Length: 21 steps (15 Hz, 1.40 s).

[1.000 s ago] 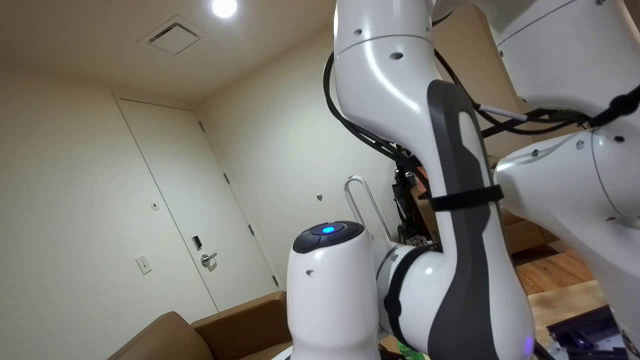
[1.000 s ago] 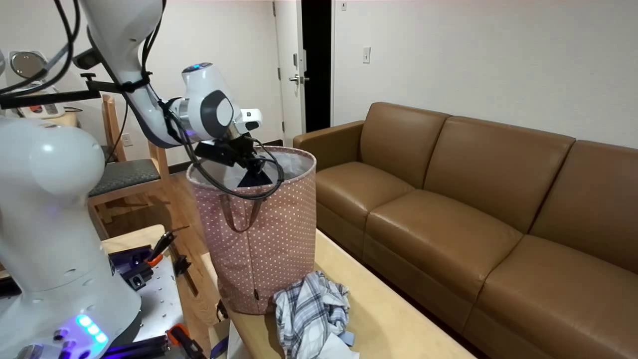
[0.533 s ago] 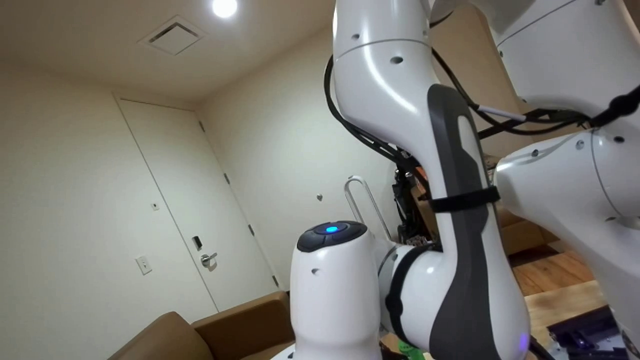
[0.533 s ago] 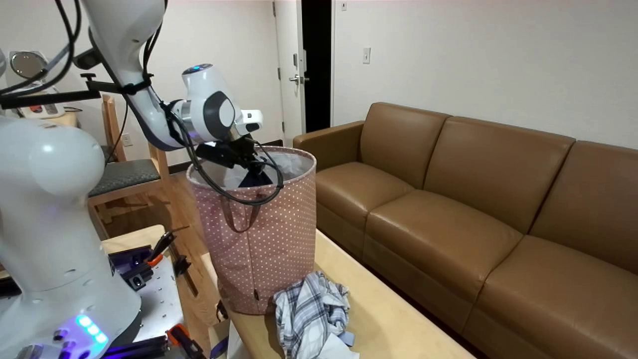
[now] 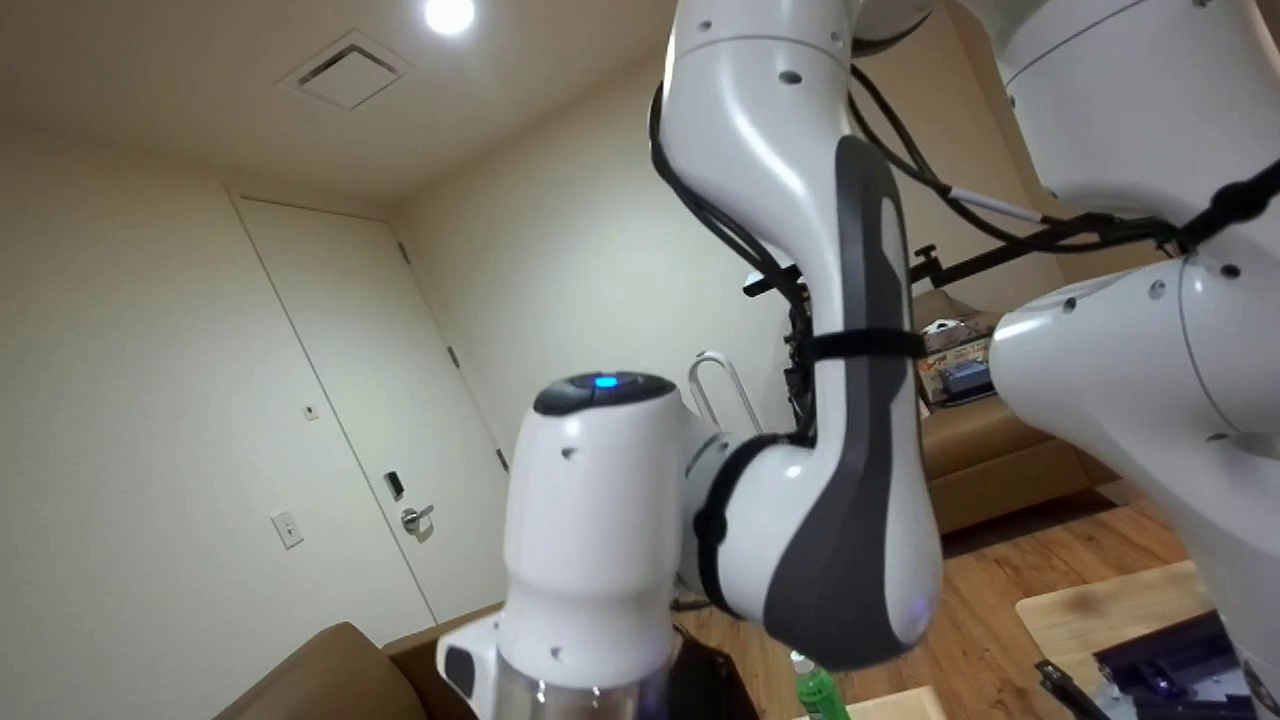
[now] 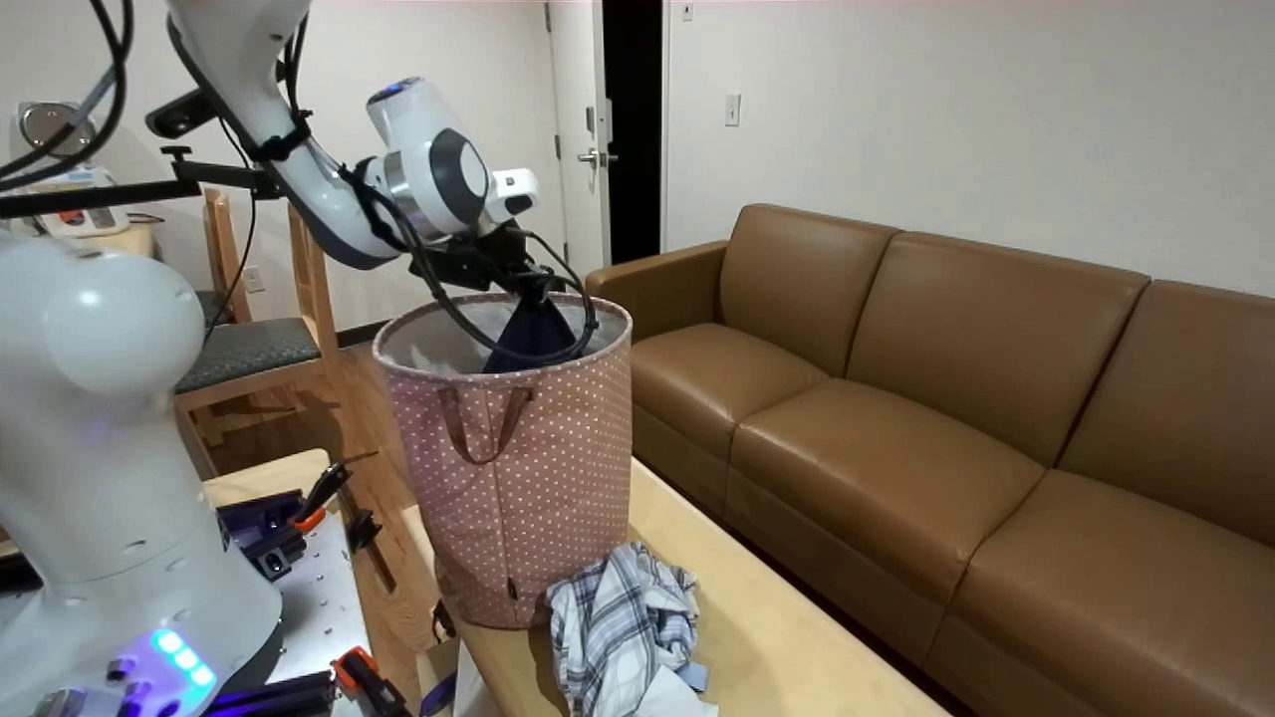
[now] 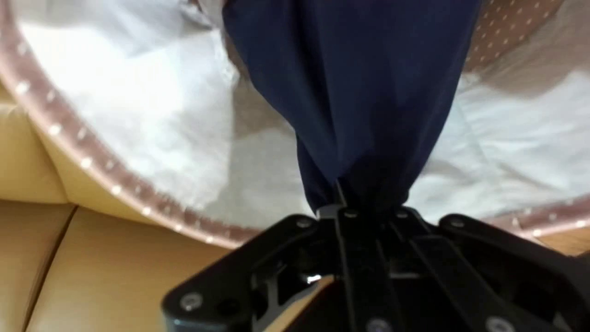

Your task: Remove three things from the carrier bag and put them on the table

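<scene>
Navy cloth (image 7: 364, 92), dotted pink bag (image 6: 548, 488)

In an exterior view the ceiling lamp (image 5: 449, 15) burns out to pure white — the upper-left corner goes dim, glossy highlights streak the arm (image 5: 830, 430), and its lower end is slightly blurred. Light's fairly even in an exterior view, w/ a thin pinkish fringe along the top, a near-black doorway (image 6: 633, 129) & base LEDs (image 6: 186, 658) glaring blue-white. In the wrist view the bag lining (image 7: 110, 69) is overexposed at left; shadow crosses it beside the dark-blue cloth (image 7: 364, 92) — the gripper (image 7: 368, 210) is v. dark, detail lost, edges soft.
</scene>
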Available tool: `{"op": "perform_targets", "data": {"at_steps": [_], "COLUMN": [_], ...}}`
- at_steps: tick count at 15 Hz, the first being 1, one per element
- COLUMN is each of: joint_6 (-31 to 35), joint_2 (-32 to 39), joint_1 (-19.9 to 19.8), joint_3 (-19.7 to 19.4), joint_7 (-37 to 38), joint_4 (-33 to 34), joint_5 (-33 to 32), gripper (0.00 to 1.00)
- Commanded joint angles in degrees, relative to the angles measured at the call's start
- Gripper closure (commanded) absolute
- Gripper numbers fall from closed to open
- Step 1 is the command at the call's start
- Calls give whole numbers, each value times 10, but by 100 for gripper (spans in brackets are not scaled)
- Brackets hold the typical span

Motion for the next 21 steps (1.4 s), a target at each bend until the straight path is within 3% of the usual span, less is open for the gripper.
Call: {"op": "perform_targets", "data": {"at_steps": [1,3,4,6,9,11,14,16,17,18,19,20,21], "joint_6": [-103,-132,-98,-107,-105,-153,-239,-312,-328,-340,-343,-301,-314], "joint_2": [-145,-216,-136,-167,-149,-155,-250,-304,-314,-327,-324,-288,-308], "joint_1": [-59,-78,-54,-56,-56,-25,24,34,-34,-80,-123,-145,-177], "joint_3": [63,91,60,65,61,47,20,22,93,134,173,190,219], "joint_7": [105,132,101,104,104,72,4,-5,-42,-62,-92,-117,-134], "joint_4": [-6,-27,6,-3,-4,-5,-5,16,22,29,33,25,27], "joint_5": [-102,-115,-92,-93,-93,-24,99,154,227,267,301,343,365], "gripper": [93,94,94,93,94,94,94,94,94,94,94,93,93]}}
